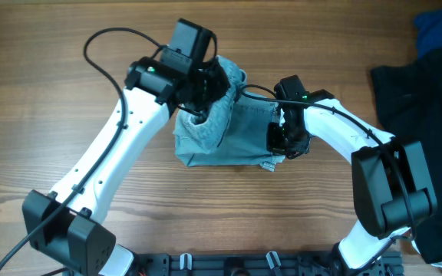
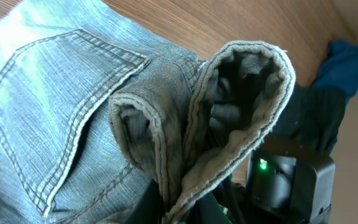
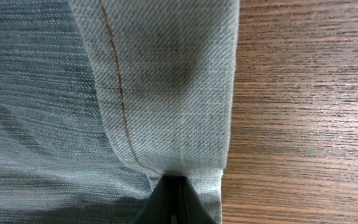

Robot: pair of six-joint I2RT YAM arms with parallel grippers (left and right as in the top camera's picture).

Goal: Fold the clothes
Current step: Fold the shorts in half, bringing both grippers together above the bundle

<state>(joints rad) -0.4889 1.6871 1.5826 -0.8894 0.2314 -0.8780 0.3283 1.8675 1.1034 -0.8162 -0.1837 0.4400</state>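
Note:
The light blue denim shorts (image 1: 229, 130) lie bunched at the middle of the wooden table. My left gripper (image 1: 199, 96) is shut on a fold of their hem and holds it raised above the rest; the left wrist view shows the stitched back pocket (image 2: 61, 118) and the pinched hem (image 2: 229, 112) between the fingers (image 2: 194, 208). My right gripper (image 1: 281, 142) is shut on the shorts' right edge, low at the table. The right wrist view shows the hem (image 3: 166, 93) clamped in the black fingertips (image 3: 174, 186).
A black garment (image 1: 428, 115) lies along the table's right side, with a royal blue cloth (image 1: 440, 31) at the back right corner. Bare wood (image 3: 303, 112) shows right of the shorts. The arm bases stand at the front edge.

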